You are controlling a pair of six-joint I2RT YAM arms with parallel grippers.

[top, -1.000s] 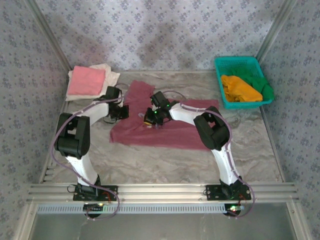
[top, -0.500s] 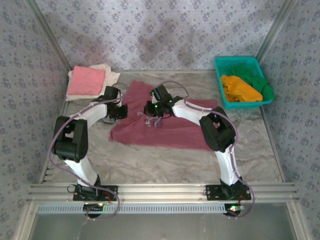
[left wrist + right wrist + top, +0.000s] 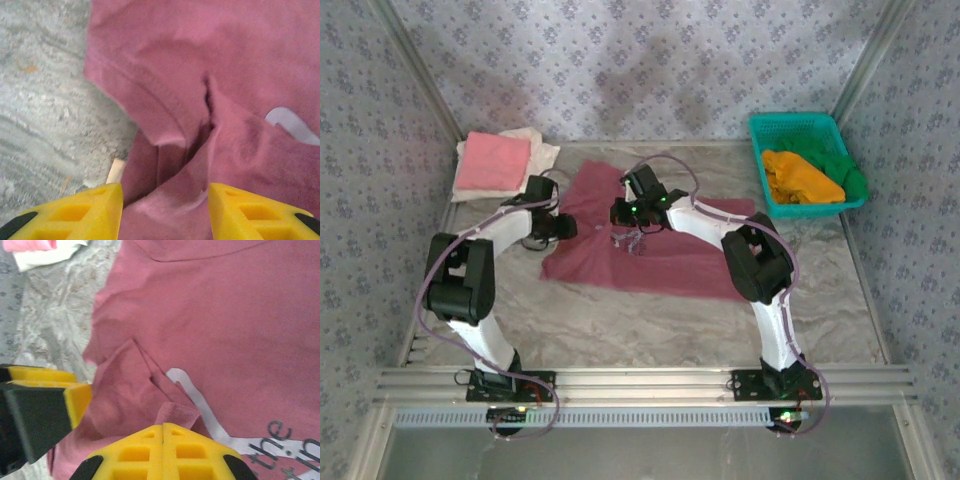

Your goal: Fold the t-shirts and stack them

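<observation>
A grey marbled bench [image 3: 650, 320] carries a maroon cloth t-shirt with white print [image 3: 670, 265], spread out at its centre. A teal plastic mesh basket [image 3: 790, 118] far right holds an orange t-shirt [image 3: 800, 178] and a green t-shirt [image 3: 848, 175]. A folded pink t-shirt [image 3: 492, 162] lies on a cream t-shirt [image 3: 542, 150] far left. The right hand [image 3: 163, 427] is closed, pinching a small fold of the maroon shirt. The left hand [image 3: 165, 192] has its fingers apart over the shirt's rumpled left edge.

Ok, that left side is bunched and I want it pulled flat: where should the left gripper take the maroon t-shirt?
Probably the folded hem of the maroon t-shirt, approached from the table side: that edge stands up in a ridge ahead of the open left gripper.
</observation>
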